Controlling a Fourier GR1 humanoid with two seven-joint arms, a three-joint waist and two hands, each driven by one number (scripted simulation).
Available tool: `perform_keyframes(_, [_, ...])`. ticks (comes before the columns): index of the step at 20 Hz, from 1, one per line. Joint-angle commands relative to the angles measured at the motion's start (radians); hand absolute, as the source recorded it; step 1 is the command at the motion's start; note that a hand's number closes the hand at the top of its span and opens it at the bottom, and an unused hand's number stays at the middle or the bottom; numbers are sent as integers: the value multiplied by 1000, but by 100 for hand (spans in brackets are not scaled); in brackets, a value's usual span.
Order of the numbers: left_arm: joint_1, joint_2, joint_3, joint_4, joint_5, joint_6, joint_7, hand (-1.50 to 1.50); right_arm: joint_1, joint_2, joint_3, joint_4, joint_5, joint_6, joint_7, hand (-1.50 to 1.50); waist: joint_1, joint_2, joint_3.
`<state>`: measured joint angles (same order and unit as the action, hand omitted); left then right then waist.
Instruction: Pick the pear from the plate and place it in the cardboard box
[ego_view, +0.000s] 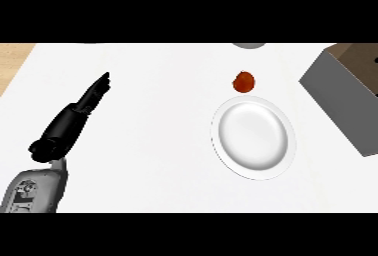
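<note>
The pear (244, 81) — a small reddish-brown fruit — lies on the bare white counter (148, 150) just beyond the far rim of the plate (253, 138), not on it; the gap between fruit and rim looks very slight, and whether they touch cannot be told. The plate itself is white, with nothing on it. To the right, well apart from the pear, stands the cardboard box (342, 95), of which one grey-looking outer wall and a strip of brown interior at the upper corner show. Far off on the left side of the counter the left hand (74, 117) hangs with its fingers straight and held together, pointing away from the robot, gripping nothing. The right hand does not show at all. Judging from this, the pick has yet to begin, and the main risk lies in the pear's position — a reach aimed at the plate would close on nothing. A rounded fruit resting free on a smooth surface may also roll when fingers nudge it, perhaps toward the counter's far edge. The left hand can pass beyond the plate to reach it, and the box's tall near wall could catch a low carry.
</note>
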<state>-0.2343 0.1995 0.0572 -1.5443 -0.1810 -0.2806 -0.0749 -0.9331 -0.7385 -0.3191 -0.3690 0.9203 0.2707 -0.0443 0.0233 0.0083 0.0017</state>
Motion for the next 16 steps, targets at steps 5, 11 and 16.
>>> perform_keyframes(5, [16, -7, 4, 4, -6, 14, -12, 0, -58, 57, -336, -31, -333, -165, -154, -150, -19, -5, 5])
perform_keyframes(11, [7, -20, -7, -10, -20, 30, -5, 0, -30, -20, -562, 35, -528, -203, -129, -150, -12, 4, 2])
perform_keyframes(16, [37, 17, 17, -43, 20, -22, 11, 0, 59, -93, -617, 74, -585, -199, -209, -150, 5, 4, 1])
